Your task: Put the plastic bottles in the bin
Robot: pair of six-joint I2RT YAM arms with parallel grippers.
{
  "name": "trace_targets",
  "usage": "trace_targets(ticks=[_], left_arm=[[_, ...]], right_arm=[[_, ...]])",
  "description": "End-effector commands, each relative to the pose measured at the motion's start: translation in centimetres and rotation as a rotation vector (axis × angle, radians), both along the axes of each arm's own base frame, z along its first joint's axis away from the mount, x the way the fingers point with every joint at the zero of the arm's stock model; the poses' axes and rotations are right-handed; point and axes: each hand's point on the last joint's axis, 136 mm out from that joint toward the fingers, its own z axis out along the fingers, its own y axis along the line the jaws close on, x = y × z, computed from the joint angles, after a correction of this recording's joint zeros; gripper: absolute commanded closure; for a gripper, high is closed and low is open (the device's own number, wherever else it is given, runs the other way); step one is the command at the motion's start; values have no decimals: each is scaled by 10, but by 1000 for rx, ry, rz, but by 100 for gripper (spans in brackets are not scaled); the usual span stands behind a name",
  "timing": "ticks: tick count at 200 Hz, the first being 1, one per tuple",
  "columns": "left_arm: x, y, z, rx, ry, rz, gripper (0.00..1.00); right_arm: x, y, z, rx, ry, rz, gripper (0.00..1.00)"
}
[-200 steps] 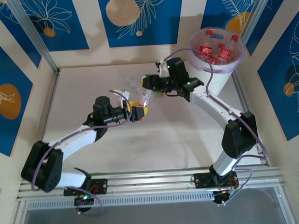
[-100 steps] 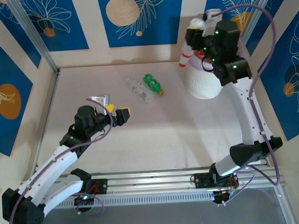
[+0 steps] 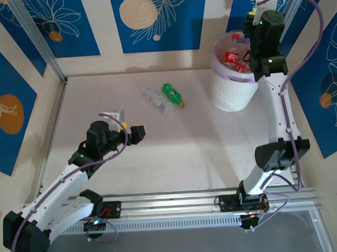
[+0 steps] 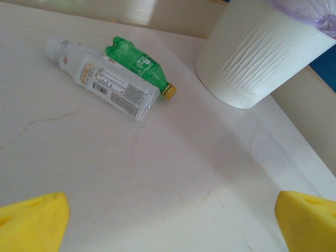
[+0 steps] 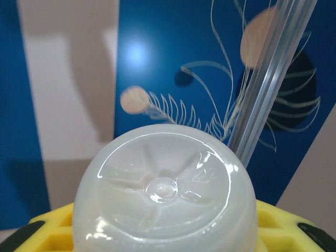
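The left gripper hangs well above the table, on the near left side of the bin and well apart from it. Its yellow fingertips sit at the two bottom corners of the left wrist view, spread wide with only bare tabletop between them.

Further out, between this claw and the bin, two plastic bottles lie on their sides just beside each other. The clear bottle has a white printed label and lies on the side away from the bin. The green bottle lies on the side towards the bin, its yellow cap pointing towards the bin's base. Both are well ahead of the open claw and touch neither finger. In the top view the pair lies to the left of the bin, clear of its wall.

The bin is white with a ribbed wall and a purplish translucent rim, and red-labelled bottles lie inside it.

Farthest out, the right arm reaches up with its wrist above the bin's far right rim. The right gripper is pinched on the held bottle, whose pale moulded base faces the wrist camera between the yellow pads. The rest of that bottle cannot be made out.
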Motion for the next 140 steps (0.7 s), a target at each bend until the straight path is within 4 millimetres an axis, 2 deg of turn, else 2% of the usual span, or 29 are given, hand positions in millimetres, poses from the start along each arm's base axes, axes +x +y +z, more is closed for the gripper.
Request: trace_targets(ticks=[1,97,140], left_arm=[[-1,9,-4,9,23,46,0],[1,22,-12,46,62,118,0],[4,32,-19,94,105,174,0]], right_arm=[[7,-13,-10,11,4,-29,63],[46,-31,-116,231,224,-18,62],[61,-33,-146,274,289,-32,47]])
